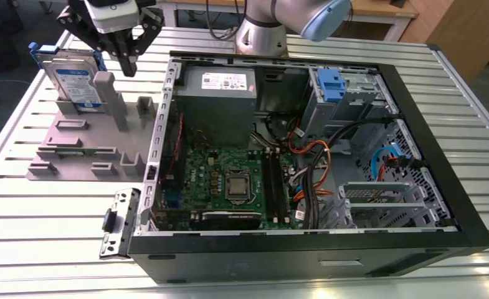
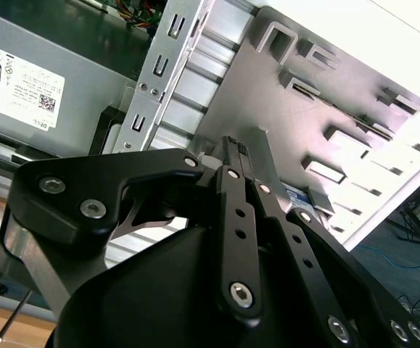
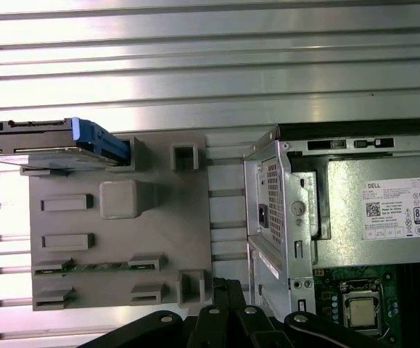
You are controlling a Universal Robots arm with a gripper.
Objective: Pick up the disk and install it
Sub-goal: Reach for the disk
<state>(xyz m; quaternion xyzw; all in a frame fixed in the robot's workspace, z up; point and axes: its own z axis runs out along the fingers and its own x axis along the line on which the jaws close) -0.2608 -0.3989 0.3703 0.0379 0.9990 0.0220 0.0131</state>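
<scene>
One gripper (image 1: 128, 68) hangs upper left in the exterior view, fingers pressed together, empty, just beside the disk (image 1: 72, 81) standing upright in a grey holder (image 1: 82, 140). In the first wrist view, the disk (image 3: 35, 138) sits at the holder's (image 3: 122, 239) edge.

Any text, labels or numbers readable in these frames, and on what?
Disk, white-and-blue label: print too small to read.
Power supply, white sticker: rows of fine print and marks, too small to read.
Motherboard: markings too small to read.
</scene>
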